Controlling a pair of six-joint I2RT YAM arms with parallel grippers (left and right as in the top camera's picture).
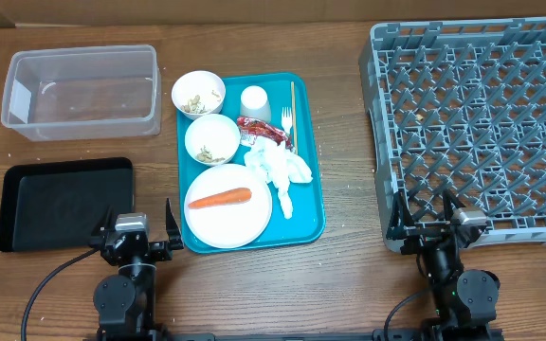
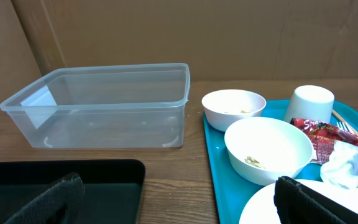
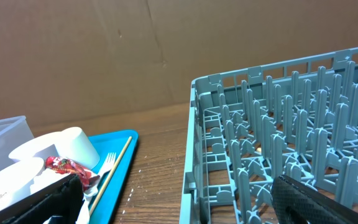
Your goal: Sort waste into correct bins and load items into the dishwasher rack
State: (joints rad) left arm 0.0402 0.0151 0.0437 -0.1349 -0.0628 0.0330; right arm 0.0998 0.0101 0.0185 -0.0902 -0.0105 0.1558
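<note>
On the teal tray (image 1: pixel 303 142) lie a white plate (image 1: pixel 227 216) with an orange carrot (image 1: pixel 220 198), two bowls with food scraps (image 1: pixel 198 93) (image 1: pixel 211 139), a white cup (image 1: pixel 255 102), a red wrapper (image 1: pixel 258 129), crumpled tissue (image 1: pixel 279 168), a fork (image 1: pixel 288 121) and a chopstick (image 1: pixel 292 98). The clear tub (image 1: pixel 81 91) and black tray (image 1: pixel 63 202) sit left. The grey rack (image 1: pixel 477 128) sits right. My left gripper (image 1: pixel 134 235) is open and empty at the front edge between black tray and teal tray. My right gripper (image 1: pixel 428 220) is open and empty at the rack's front left corner.
A brown cardboard wall stands behind the table in both wrist views. The tub (image 2: pixel 104 104), both bowls (image 2: pixel 233 109) (image 2: pixel 268 149) and cup (image 2: pixel 309 103) show in the left wrist view. The rack (image 3: pixel 291 137), fork (image 3: pixel 107 163) and chopstick (image 3: pixel 114 165) show in the right wrist view.
</note>
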